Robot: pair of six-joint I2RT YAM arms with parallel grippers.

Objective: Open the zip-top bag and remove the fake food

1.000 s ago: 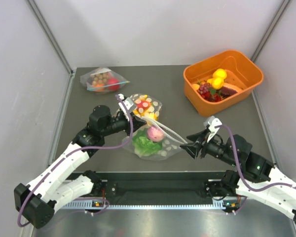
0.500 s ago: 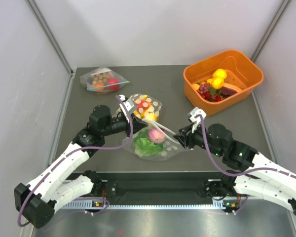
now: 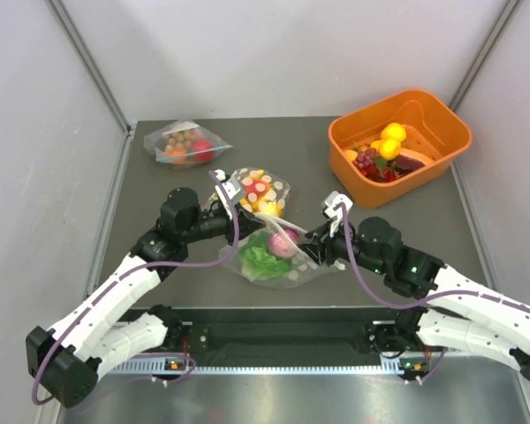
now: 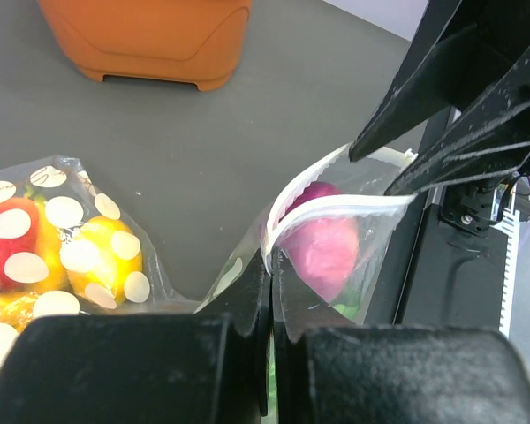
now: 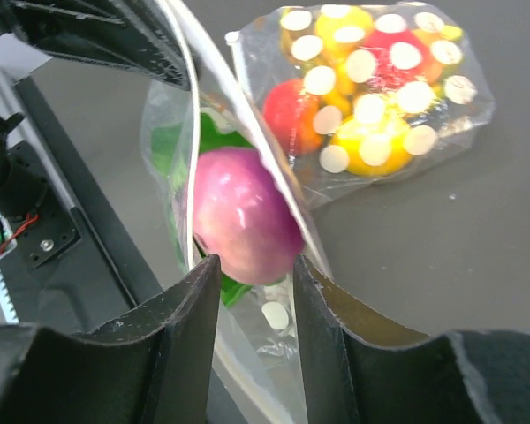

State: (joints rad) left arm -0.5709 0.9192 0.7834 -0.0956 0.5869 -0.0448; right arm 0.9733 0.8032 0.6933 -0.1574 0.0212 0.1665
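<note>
2 fake food [image 3: 260,259] pieces inside the zip-top bag [image 3: 299,270]; left hand [image 4: 270,269] pinches rim.

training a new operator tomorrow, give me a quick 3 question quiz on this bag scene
1. True or false: the left gripper pinches the rim of the zip-top bag.
2. Which piece sits right at the fingertips of the right gripper? A a lemon, B the purple onion, C a banana.
3. Fill in: the grape bunch lies in the orange ____.

Key: 1 true. 2 B. 3 bin.
</note>
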